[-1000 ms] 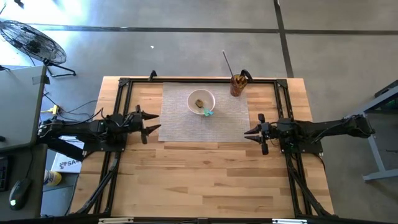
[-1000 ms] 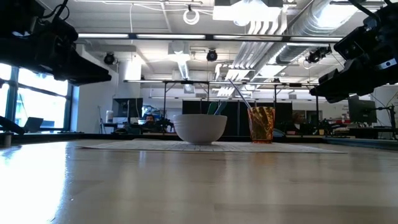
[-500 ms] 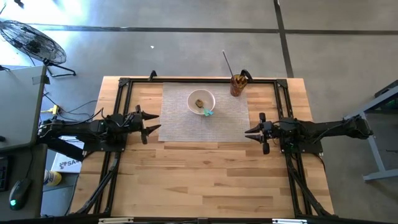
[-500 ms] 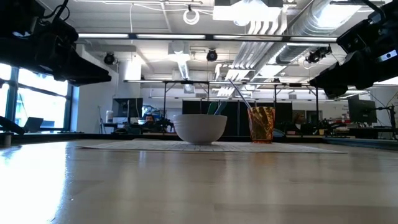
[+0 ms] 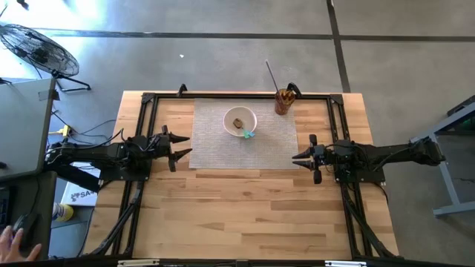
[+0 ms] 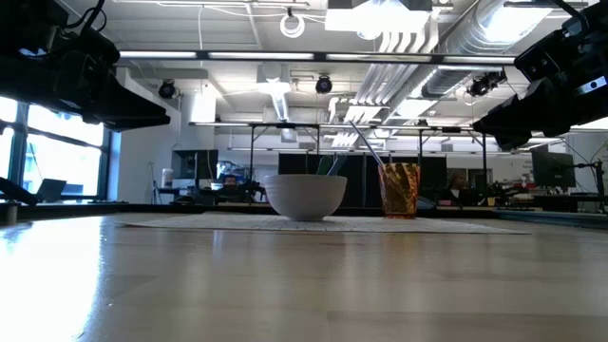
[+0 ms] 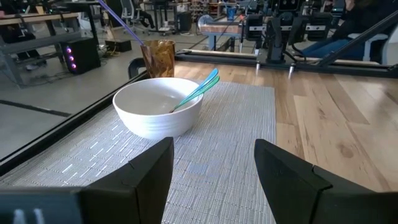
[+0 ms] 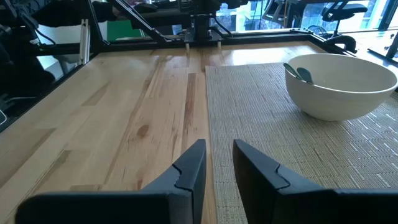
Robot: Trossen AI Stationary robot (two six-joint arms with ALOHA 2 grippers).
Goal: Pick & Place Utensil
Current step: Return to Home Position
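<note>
Both arms hang empty, everything's put away!
Left gripper [image 5: 185, 146] sits at the mat's [image 5: 215, 152] left edge, fingers spread wide. Right gripper [image 5: 296, 160] sits at its right edge, fingers a narrow gap apart. Two utensils [image 7: 200, 88] lean in the bowl [image 5: 240, 122]. The straw [image 5: 272, 76] stands in the cup [image 5: 283, 101].

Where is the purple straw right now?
In the high view, the violet straw leans in the brown cup at the top right corner of the mat, right of the white bowl.

On the grey mat [image 5: 215, 152], white bowl [image 5: 240, 121] and brown cup [image 5: 282, 102]
</note>
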